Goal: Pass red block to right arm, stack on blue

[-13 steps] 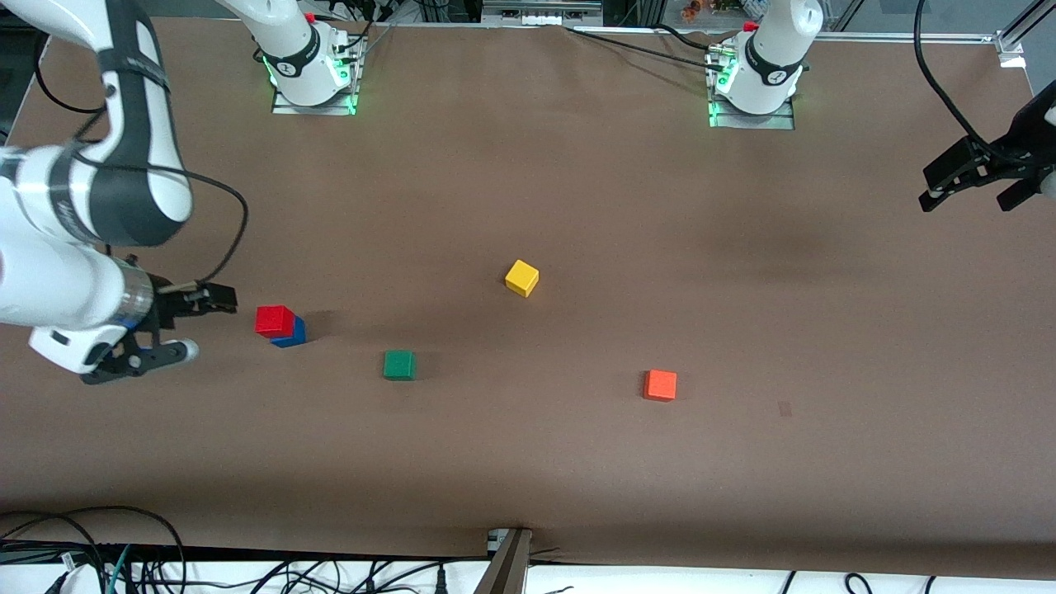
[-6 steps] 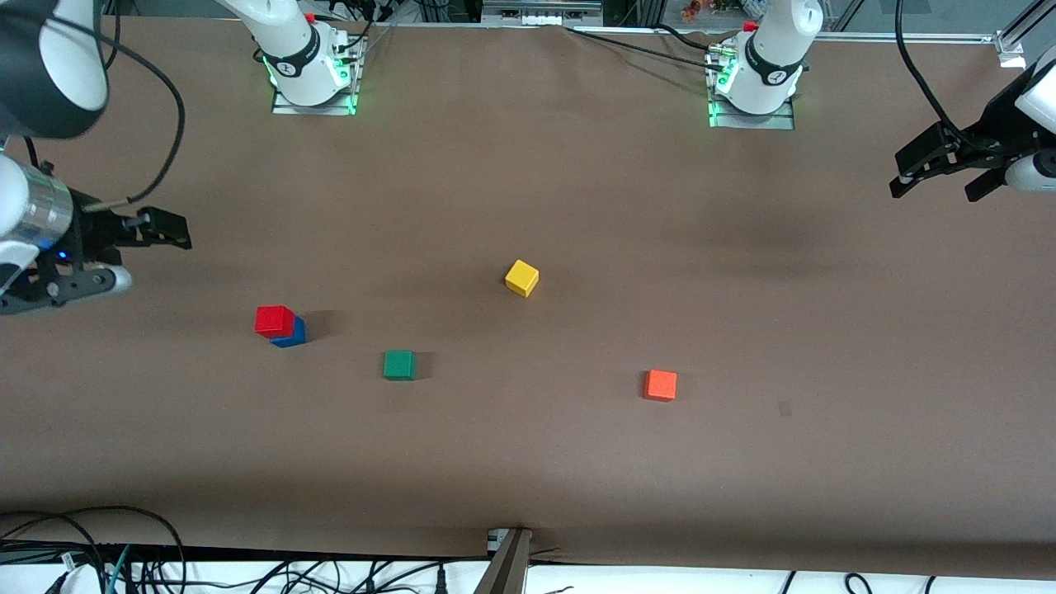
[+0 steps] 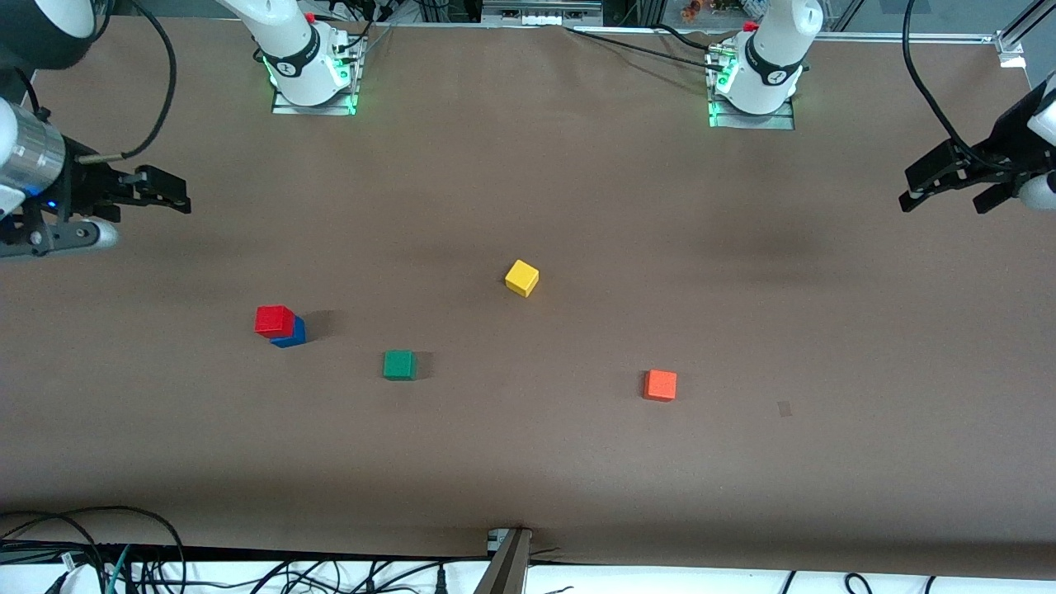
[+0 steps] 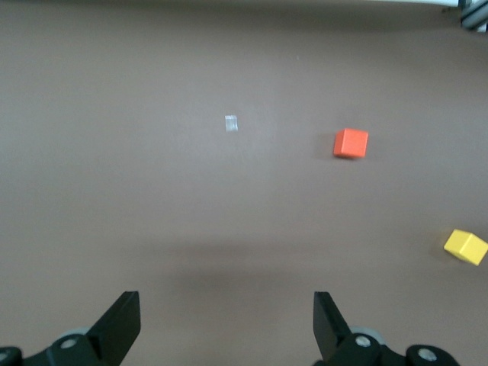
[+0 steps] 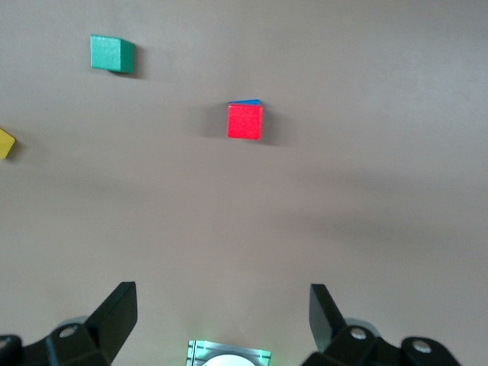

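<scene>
The red block (image 3: 274, 320) sits on top of the blue cube (image 3: 294, 334), slightly offset so that one blue edge shows beneath it, at the right arm's end of the table (image 3: 528, 462); I judge the stacking step done. My right gripper (image 3: 165, 198) hangs over bare table near that end, fingers spread wide and holding nothing; my left gripper (image 3: 949, 186) hangs over the table's other end, equally wide and empty. From the right wrist view the red block (image 5: 245, 121) shows one flat square face, with a sliver of the blue cube (image 5: 245, 101) at its edge. I judge the red block to be light and rigid, probably painted wood or plastic, with plain matte faces that should offer fair friction and little risk of breakage; the natural hold is across two opposite vertical faces, pads flat and centred, clear of the cube beneath. Being only loosely balanced, the stack would likely topple from a sideways nudge. The green cube (image 3: 399, 365), the yellow cube (image 3: 521, 277) and the orange cube (image 3: 660, 385) share the same sharp-edged shape and lie well apart on the table, whose brown covering looks smooth, dull and paper-like
</scene>
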Motion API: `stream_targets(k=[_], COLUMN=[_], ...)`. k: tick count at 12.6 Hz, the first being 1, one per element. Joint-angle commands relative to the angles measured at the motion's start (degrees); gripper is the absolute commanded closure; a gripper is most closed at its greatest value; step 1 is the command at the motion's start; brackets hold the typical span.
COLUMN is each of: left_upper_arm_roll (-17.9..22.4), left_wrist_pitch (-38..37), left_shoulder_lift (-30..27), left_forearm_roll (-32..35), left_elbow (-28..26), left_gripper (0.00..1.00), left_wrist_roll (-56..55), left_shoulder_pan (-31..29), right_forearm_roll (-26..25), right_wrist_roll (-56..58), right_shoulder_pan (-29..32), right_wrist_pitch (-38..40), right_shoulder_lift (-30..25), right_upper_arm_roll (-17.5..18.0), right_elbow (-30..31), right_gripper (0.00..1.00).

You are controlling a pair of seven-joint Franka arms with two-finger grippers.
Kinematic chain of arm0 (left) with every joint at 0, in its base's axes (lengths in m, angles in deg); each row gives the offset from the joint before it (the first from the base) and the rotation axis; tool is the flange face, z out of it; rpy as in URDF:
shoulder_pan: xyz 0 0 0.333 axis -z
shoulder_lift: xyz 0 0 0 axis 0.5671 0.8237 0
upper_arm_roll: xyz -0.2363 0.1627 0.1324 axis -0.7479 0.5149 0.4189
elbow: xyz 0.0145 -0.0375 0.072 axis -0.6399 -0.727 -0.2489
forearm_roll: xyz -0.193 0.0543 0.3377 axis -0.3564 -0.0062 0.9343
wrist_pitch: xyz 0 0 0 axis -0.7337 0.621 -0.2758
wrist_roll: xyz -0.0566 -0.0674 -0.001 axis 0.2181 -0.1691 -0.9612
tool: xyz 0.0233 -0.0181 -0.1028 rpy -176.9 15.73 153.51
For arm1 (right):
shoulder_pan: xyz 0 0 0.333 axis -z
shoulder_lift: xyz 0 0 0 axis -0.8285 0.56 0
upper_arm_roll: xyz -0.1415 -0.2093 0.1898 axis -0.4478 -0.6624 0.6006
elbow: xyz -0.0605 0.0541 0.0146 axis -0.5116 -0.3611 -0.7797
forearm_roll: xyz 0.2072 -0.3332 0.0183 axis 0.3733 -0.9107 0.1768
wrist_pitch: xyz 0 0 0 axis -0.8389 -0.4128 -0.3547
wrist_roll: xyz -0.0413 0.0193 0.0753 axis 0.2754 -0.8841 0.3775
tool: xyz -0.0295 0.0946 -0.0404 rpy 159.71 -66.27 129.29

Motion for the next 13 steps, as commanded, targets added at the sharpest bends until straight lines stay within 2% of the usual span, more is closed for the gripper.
stream_targets(k=[1, 4, 6, 9, 13], left_upper_arm_roll=[-0.6, -1.0, -1.1, -2.5, -2.5], left_wrist_pitch=[-1.1, -1.4, -1.1, -4.5, -4.9], left_shoulder_lift=[1.2, 2.8, 3.1, 3.0, 3.0], left_forearm_roll=[2.6, 2.6, 2.6, 2.7, 4.2], left_elbow=[2.7, 2.6, 3.2, 3.2, 3.3], left_gripper=[0.0, 0.0, 0.0, 0.0, 0.0], left_wrist_roll=[0.0, 0.0, 0.2, 0.1, 0.5], left_shoulder_pan=[-0.1, 0.7, 0.8, 0.8, 0.8], right_forearm_roll=[-0.2, 0.0, -0.4, -0.1, -0.7], right_wrist_roll=[-0.5, -0.5, 0.8, 3.8, 3.5], right_shoulder_pan=[1.8, 3.8, 4.7, 4.8, 4.8], right_wrist_pitch=[-2.1, -1.6, 2.1, 3.0, 3.1], right_shoulder_lift=[-5.9, -7.8, -7.9, -6.1, -4.1], right_upper_arm_roll=[1.1, 1.3, 1.8, 1.2, 1.2], right_elbow=[3.9, 3.9, 3.9, 2.6, 0.6], right_gripper=[0.0, 0.0, 0.0, 0.0, 0.0])
